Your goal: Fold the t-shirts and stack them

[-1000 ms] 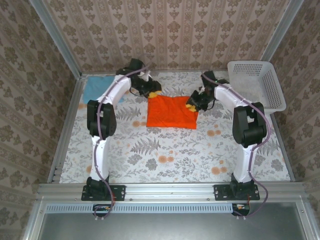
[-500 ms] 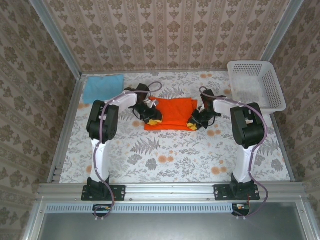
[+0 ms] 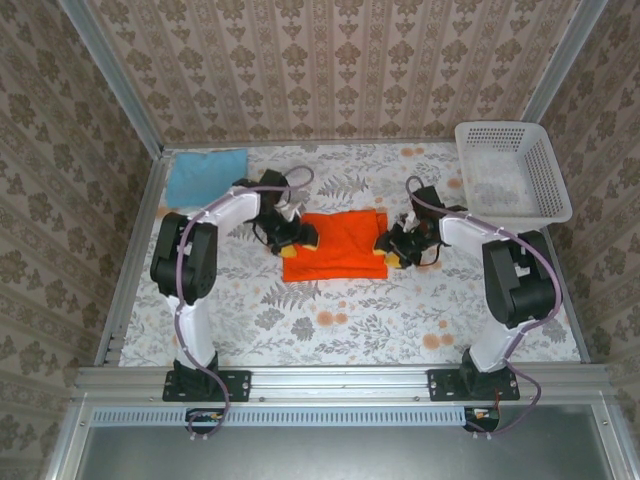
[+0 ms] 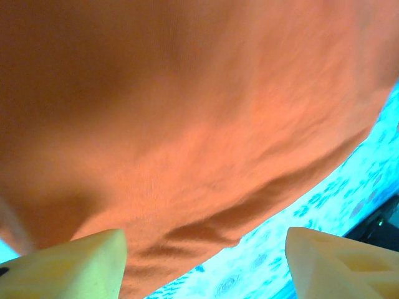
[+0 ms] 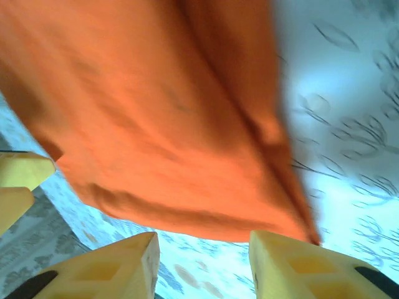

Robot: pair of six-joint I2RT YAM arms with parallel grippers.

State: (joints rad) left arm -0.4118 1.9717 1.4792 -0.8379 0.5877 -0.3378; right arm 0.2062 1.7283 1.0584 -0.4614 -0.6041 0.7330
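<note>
Enclosure: damask-patterned walls [image 3: 330, 60] stand on three sides of a bench [image 3: 330, 310] covered in a floral print.
Orange t-shirt [image 3: 335, 245]: lies flat at mid-bench, folded into a wide rectangle, with its long edges running left to right. The near-left corner reaches slightly further toward the arm bases than the rest of the near edge.
Left fingers [image 3: 308, 237]: at the left edge of the orange t-shirt, low over the bench. In the left wrist view the two yellow tips [image 4: 75, 265] stand wide apart. The orange cloth [image 4: 187, 124] lies beyond them and nothing is clamped.
Right fingers [image 3: 385, 255]: at the shirt's near-right corner. In the right wrist view the tips [image 5: 118, 268] are apart and the cloth's edge [image 5: 156, 124] lies just past them, ungripped.
Blue t-shirt [image 3: 205, 177]: folded flat in the far-left corner of the bench, well apart from the orange one.
Basket [image 3: 500, 126]: white lattice plastic, at the far-right corner.
</note>
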